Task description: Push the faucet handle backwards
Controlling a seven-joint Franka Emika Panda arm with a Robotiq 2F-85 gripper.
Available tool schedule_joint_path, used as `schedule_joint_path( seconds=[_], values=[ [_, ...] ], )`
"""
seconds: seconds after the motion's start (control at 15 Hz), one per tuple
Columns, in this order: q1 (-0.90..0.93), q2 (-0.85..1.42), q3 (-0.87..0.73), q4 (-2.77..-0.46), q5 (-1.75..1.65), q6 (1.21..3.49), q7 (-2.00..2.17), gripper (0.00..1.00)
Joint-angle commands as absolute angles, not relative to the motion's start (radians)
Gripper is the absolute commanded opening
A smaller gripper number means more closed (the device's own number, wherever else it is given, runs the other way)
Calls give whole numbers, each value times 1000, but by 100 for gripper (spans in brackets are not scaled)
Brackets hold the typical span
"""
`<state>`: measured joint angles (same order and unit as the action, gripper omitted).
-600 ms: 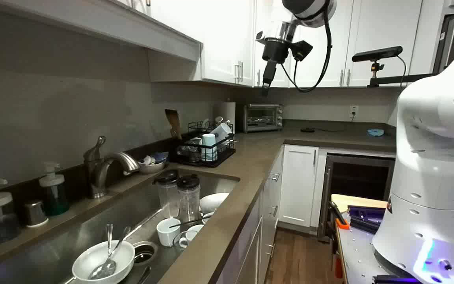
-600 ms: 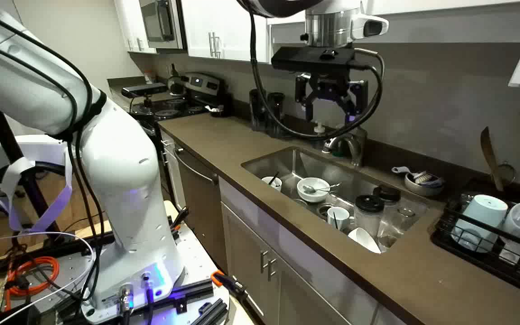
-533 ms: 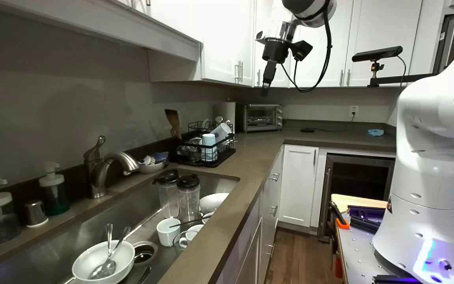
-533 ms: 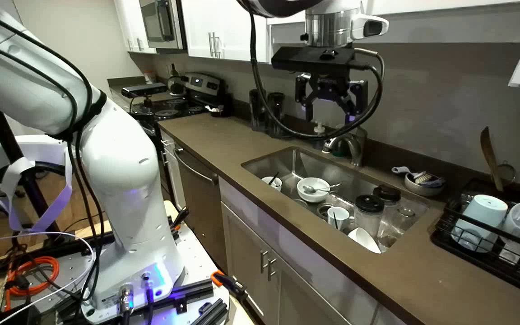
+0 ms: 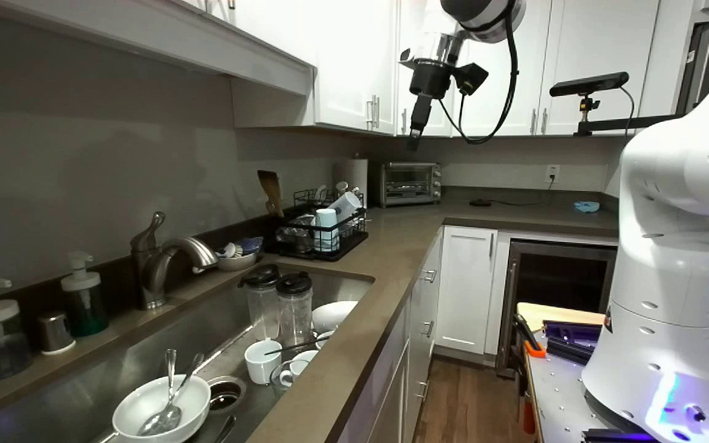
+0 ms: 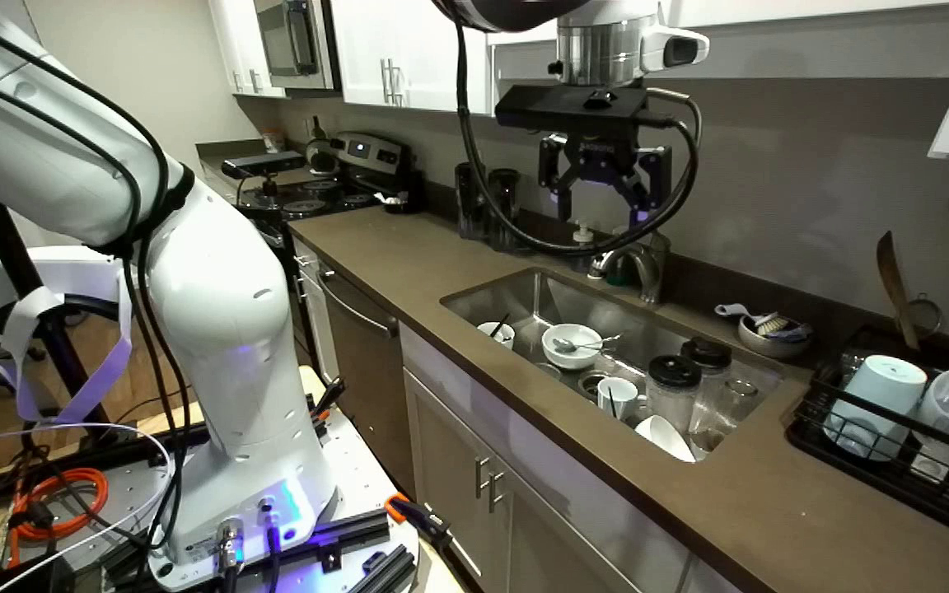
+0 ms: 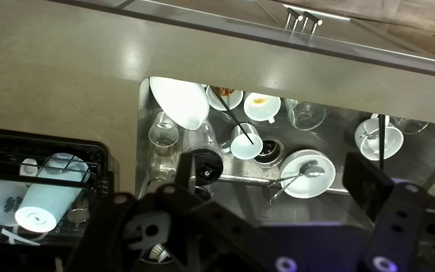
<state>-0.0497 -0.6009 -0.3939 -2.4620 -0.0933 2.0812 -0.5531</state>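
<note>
In an exterior view, the short, slim, silver-grey metal faucet handle (image 5: pixel 152 227) is rising above the foot of the arched brushed-steel spout (image 5: pixel 189 247), near the grey-brown wall (image 5: pixel 114 111). The black two-fingered gripper (image 5: pixel 415 141) is hanging high and well apart from the handle, so the whole reach is probably lying ahead. A loosely aimed descent could be catching the thick spout instead, and a push carried too far could be jamming fingertips against the wall. The clear pump bottle of green liquid (image 5: pixel 85 304) is standing near, where a sideways sweep could be toppling it.

In an exterior view, the long black fingers (image 6: pixel 563 202) are standing wide apart and holding nothing. The looped black cable (image 6: pixel 573 250) is sagging across the sight line to the spout; during a descent it could be snagging there. I am not making out the handle for certain behind it.

In the wrist view, the fingers are framing the stainless-steel sink (image 7: pixel 338 132), with the round white bowl (image 7: pixel 310 189) showing through the gap, while the gripper's body is covering the lower part and the handle is not showing. Anyone steering by this view alone could be misjudging depth. The clear tumblers with black lids (image 7: pixel 207 163) are showing just beside one finger, so a misplaced descent could be knocking them over. With the fingers spread, the slim handle could be slipping into the gap untouched.
</note>
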Motion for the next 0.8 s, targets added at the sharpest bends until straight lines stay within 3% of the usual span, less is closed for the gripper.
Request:
schedule_joint_path(
  seconds=[0.0,0.73],
  values=[
    [-62,-576,-380,-2454,-71,2095,-572,100],
    [51,-295,-379,-2400,157,2398,-634,100]
  ],
)
